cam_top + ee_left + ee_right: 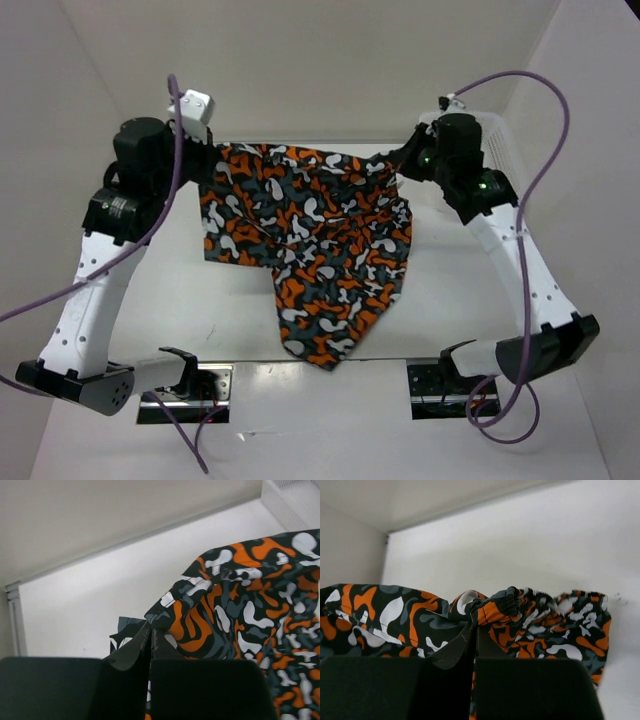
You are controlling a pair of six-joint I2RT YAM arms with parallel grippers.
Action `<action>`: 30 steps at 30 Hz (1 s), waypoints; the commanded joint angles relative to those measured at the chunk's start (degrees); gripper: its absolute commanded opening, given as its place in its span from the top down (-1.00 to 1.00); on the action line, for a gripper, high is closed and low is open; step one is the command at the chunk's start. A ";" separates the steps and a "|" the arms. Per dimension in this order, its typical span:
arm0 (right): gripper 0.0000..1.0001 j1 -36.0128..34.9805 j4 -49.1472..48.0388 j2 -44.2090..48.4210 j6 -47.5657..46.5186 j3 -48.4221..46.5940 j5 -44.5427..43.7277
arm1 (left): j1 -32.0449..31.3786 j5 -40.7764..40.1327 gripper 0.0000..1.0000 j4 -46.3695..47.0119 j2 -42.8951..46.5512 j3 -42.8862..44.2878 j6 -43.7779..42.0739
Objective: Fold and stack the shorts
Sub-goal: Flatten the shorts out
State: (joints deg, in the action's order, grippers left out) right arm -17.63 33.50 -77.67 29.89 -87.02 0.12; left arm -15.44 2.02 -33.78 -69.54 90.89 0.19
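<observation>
The left gripper [207,150] and right gripper [402,160] each pinch a top corner, seemingly the best hold on the limp, light-looking shorts [310,240].

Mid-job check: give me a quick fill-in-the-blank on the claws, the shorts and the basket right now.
1. The left claw is ____ on the shorts.
2. The right claw is shut too, so ____ claws hold the fabric.
3. The white mesh basket stands by the ____ arm.
Missing words: shut; both; right.

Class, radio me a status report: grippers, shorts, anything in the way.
Left gripper shut on shorts. Right gripper shut too. Shorts unfolded, strung between them, one leg hanging nearward. Basket far right.
</observation>
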 commanded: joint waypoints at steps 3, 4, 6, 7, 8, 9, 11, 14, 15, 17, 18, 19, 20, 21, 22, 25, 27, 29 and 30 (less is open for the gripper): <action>0.98 0.14 3.85 9.28 -1.94 -10.08 1.37 | 3.39 1.49 1.00 -2.78 3.09 12.36 -0.19; 0.98 0.14 4.55 10.77 -2.46 -11.66 1.37 | 3.40 0.62 1.00 -2.78 3.09 15.95 -0.19; 0.96 0.14 6.83 11.57 -3.08 -17.28 1.37 | 3.40 -0.35 1.00 -3.39 4.58 19.74 -0.19; 0.96 0.14 7.63 11.57 -3.08 -19.39 2.07 | 3.40 -0.35 1.00 -3.40 4.59 21.68 -0.19; 0.96 0.14 9.29 11.57 -3.78 -23.50 2.08 | 3.40 -1.22 1.00 -4.09 4.59 26.05 -0.19; 0.96 0.14 10.18 11.57 -3.79 -25.63 2.86 | 3.40 -1.84 1.00 -4.80 4.59 28.27 -0.19; 0.96 0.14 11.76 12.10 -4.40 -31.26 3.48 | 3.40 -2.37 1.00 -5.41 4.59 34.66 -0.19; 0.96 -0.56 12.82 12.63 -5.02 -36.10 4.80 | 3.40 -3.60 1.00 -7.00 4.59 40.84 -0.19; 0.96 -0.57 13.34 13.15 -5.02 -36.72 4.80 | 3.40 -3.60 1.00 -7.96 4.59 44.51 -0.19; 0.96 -0.57 13.35 13.68 -5.02 -37.43 5.33 | 3.40 -3.60 1.00 -8.76 4.59 47.35 -0.19; 0.96 -0.57 13.35 13.68 -5.02 -37.43 6.03 | 3.40 -3.60 1.00 -9.28 4.59 48.40 -0.19; 0.96 -0.57 13.35 14.21 -4.49 -37.43 6.03 | 3.40 -3.60 1.00 -9.29 4.59 49.63 -0.19; 0.96 -0.57 13.35 14.21 -4.49 -37.43 6.55 | 3.40 -3.60 1.00 -9.98 4.59 49.64 -0.19; 0.96 -0.57 13.35 14.21 -4.49 -37.43 6.56 | 3.40 -3.60 1.00 -9.99 4.59 49.65 -0.19; 0.96 -1.09 13.35 14.73 -4.49 -38.04 6.56 | 3.40 -3.60 1.00 -9.99 4.59 49.65 -0.19; 0.96 -1.09 13.35 15.26 -4.49 -38.04 5.25 | 3.40 -3.60 1.00 -9.99 4.59 49.65 -0.19; 0.96 -1.09 13.35 15.27 -4.49 -37.35 4.55 | 3.40 -3.60 1.00 -10.51 3.45 49.65 -0.19; 0.96 -1.09 13.35 15.79 -3.96 -35.69 3.15 | 3.40 -3.60 1.00 -11.13 2.75 49.65 -0.19; 0.96 -1.09 13.35 15.79 -3.96 -34.80 2.44 | 3.40 -4.13 1.00 -11.74 1.87 49.65 -0.19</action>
State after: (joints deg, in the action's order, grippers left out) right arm -19.31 45.60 -63.07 27.57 -123.11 10.79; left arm -12.95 6.17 -47.70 -66.78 139.52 0.43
